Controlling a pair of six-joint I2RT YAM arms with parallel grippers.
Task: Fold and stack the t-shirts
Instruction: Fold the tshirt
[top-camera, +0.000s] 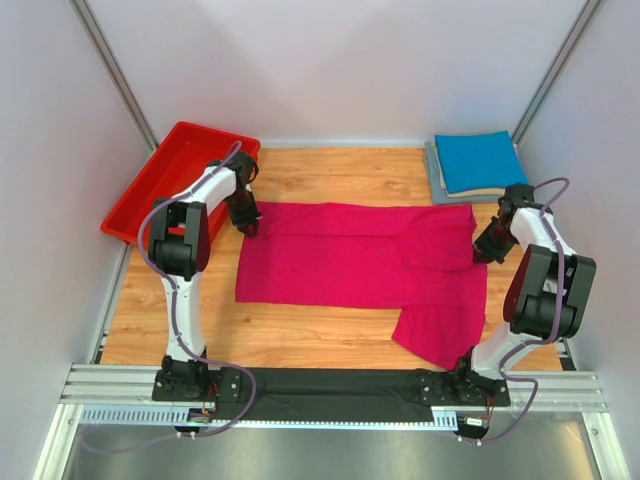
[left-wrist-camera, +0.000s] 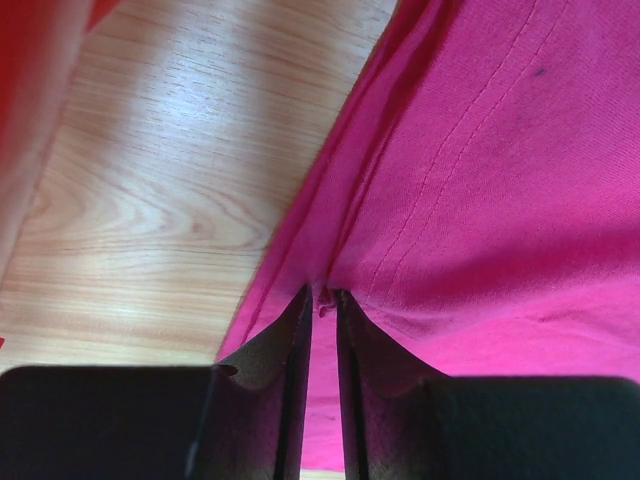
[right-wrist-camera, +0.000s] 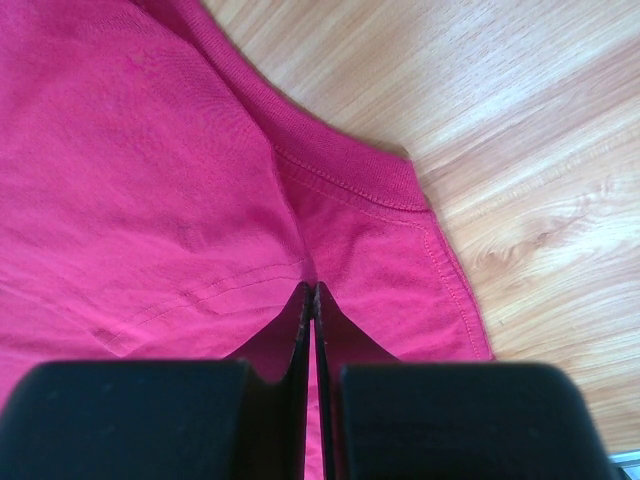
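Observation:
The magenta-pink t-shirt (top-camera: 360, 265) lies spread across the wooden table, folded lengthwise, one sleeve hanging toward the front right. My left gripper (top-camera: 247, 226) is shut on its far left corner; the left wrist view shows the fingers pinching a fold of pink cloth (left-wrist-camera: 325, 300). My right gripper (top-camera: 481, 250) is shut on the shirt's right edge; the right wrist view shows the fingers closed on the cloth (right-wrist-camera: 313, 290) near a hem. The blue t-shirt (top-camera: 480, 160) lies folded on top of a grey one (top-camera: 436, 175) at the back right.
A red plastic bin (top-camera: 175, 175) stands at the back left, close to the left arm. Bare wood (top-camera: 300, 340) shows in front of the shirt. Walls and metal posts close in the table on both sides.

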